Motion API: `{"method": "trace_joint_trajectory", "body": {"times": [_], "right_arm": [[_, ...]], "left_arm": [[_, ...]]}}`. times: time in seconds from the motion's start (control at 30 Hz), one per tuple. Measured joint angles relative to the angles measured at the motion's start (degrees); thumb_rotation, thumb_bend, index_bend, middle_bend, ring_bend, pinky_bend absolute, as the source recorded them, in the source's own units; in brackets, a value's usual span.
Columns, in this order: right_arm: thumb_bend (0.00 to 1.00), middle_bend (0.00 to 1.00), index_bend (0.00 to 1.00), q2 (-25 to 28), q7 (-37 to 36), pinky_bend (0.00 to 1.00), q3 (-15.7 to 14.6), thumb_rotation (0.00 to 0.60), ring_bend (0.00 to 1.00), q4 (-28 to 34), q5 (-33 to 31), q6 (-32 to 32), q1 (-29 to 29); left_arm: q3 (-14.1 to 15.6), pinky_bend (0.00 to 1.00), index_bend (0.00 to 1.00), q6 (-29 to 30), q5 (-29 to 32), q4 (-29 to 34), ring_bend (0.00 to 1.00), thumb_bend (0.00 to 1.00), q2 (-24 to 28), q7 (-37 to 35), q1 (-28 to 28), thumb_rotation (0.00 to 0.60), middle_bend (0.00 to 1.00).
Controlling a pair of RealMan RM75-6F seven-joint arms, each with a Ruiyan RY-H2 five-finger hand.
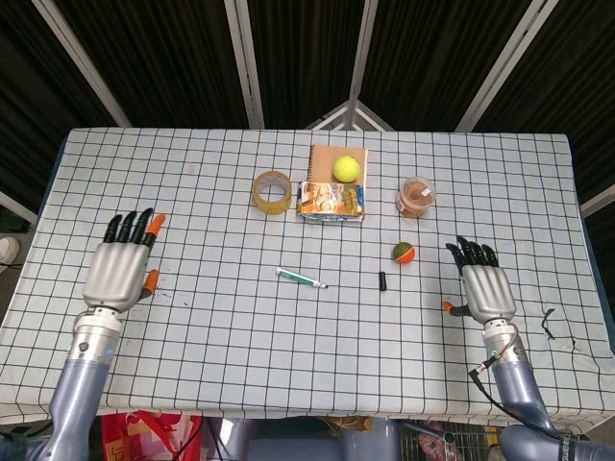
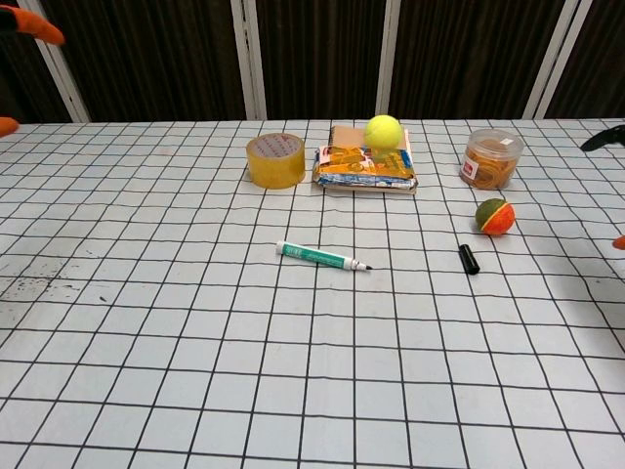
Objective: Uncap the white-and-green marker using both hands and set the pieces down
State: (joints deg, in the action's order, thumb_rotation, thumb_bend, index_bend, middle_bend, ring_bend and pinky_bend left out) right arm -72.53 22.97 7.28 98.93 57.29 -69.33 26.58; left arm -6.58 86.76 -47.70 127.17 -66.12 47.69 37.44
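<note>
Hands (image 1: 117, 273) (image 1: 485, 290) mostly cropped in chest view, both spread, empty; marker (image 1: 301, 279) uncapped, cap (image 1: 381, 281) at 3 o'clock, apart.

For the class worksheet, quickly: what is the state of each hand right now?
Left hand: open, fingers spread, holding nothing.
Right hand: open, fingers spread, holding nothing.
</note>
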Motion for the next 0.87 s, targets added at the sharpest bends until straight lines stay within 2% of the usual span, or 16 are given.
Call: {"method": "trace_joint_trajectory", "body": {"times": [0.17, 0.3, 0.4, 0.6, 0.87], "right_arm": [[0.20, 0.02, 0.13, 2.59, -2.62, 0.00, -2.96, 0.600, 0.01, -3.75, 6.94, -3.80, -3.61], [0.20, 0.02, 0.13, 4.32, -6.73, 0.00, -3.66, 0.600, 0.01, -5.64, 8.52, -4.81, -5.66], [0.20, 0.02, 0.13, 5.31, -10.32, 0.00, -4.17, 0.600, 0.01, -8.42, 10.30, -5.51, -7.33], [0.20, 0.02, 0.13, 6.65, -14.84, 0.00, -4.42, 0.600, 0.01, -11.21, 12.42, -6.34, -9.66], [0.20, 0.02, 0.13, 7.34, -16.73, 0.00, -3.00, 0.600, 0.01, -11.44, 13.98, -9.31, -11.51]], "left_arm": [[5.03, 0.00, 0.04, -0.89, -10.31, -2.87, 0.00, 0.54, 5.64, -14.75, -6.92, 0.600, 0.00], [8.77, 0.00, 0.05, -1.85, -16.99, -8.96, 0.00, 0.54, 8.89, -25.89, -12.70, 0.600, 0.00], [10.51, 0.00, 0.06, -2.31, -19.96, -14.35, 0.00, 0.54, 9.69, -31.69, -16.09, 0.600, 0.00], [11.32, 0.00, 0.07, -2.80, -23.70, -19.79, 0.00, 0.54, 10.16, -38.22, -20.17, 0.600, 0.00], [10.19, 0.00, 0.08, -2.44, -26.39, -19.31, 0.00, 0.54, 11.36, -38.41, -21.49, 0.600, 0.00]]}}
